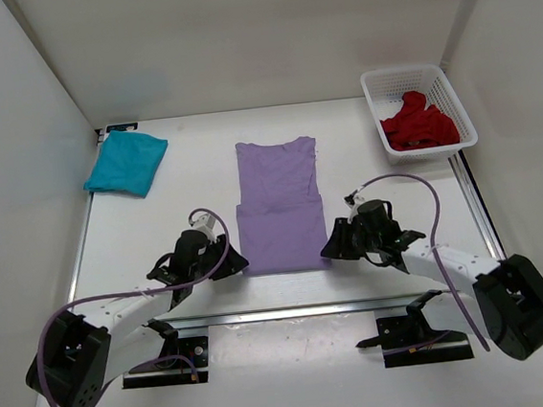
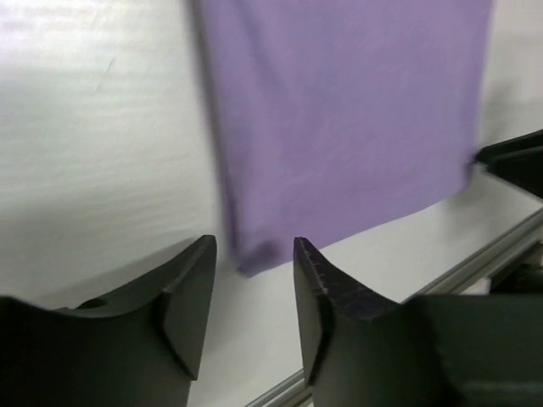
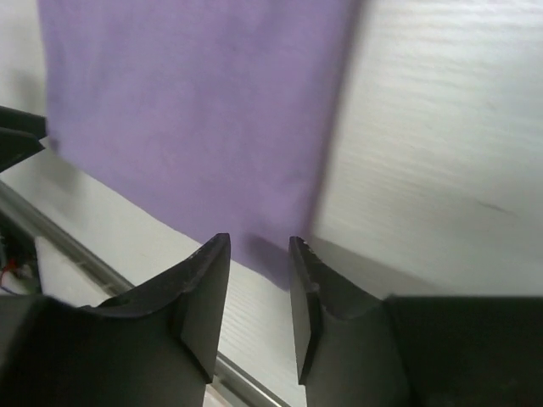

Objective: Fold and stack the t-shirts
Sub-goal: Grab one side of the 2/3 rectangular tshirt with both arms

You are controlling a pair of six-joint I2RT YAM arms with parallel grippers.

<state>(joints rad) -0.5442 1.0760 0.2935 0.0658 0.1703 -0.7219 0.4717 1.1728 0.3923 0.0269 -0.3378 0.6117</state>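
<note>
Lavender shirt (image 1: 280, 207) lies flat, its 2 near corners just beyond the left gripper (image 2: 254, 246) and right gripper (image 3: 259, 241), both narrowly parted, gripping nothing; white table (image 1: 159, 234) flanks the shirt.

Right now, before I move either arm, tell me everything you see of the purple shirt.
The purple t-shirt is plain, soft lavender cloth lying flat on the white table, neckline away from the arms. No sleeves stick out; it forms a long rectangle, and an edge across its middle suggests the near half is doubled. The left gripper and right gripper sit at its near corners, jaws apart, holding nothing.
</note>
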